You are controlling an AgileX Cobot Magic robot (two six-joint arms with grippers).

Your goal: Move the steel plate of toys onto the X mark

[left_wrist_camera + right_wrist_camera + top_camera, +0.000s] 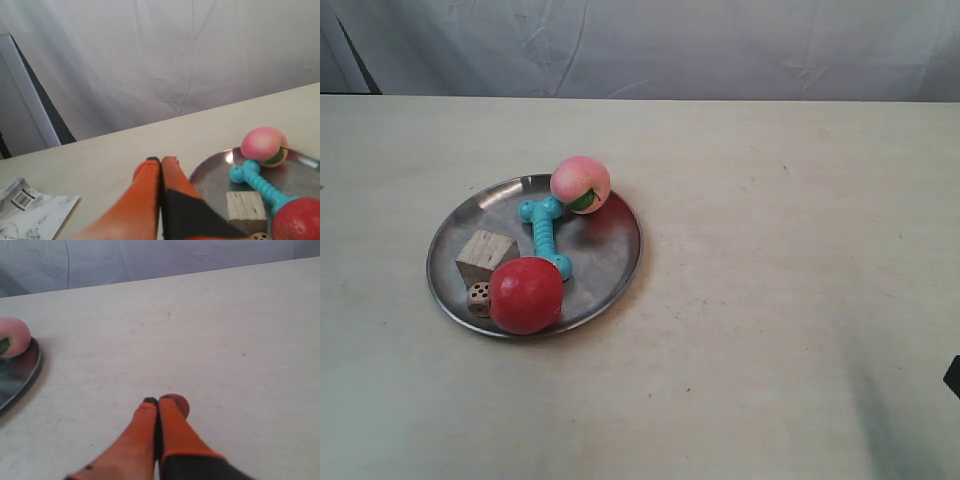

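Steel plate (608,255) sits left on the tabletop (790,300), carrying red ball (526,294), peach ball (580,184), teal bone (546,235), wooden cube (485,255) and die (479,298). Left gripper (161,161) is pressed together high above the table; right gripper (159,401) is together too, well apart.

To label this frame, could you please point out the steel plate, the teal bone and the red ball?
steel plate (485,210): exterior view, bare inner surface.
teal bone (545,238): exterior view, middle of its shaft.
red ball (526,294): exterior view, centre of the ball.
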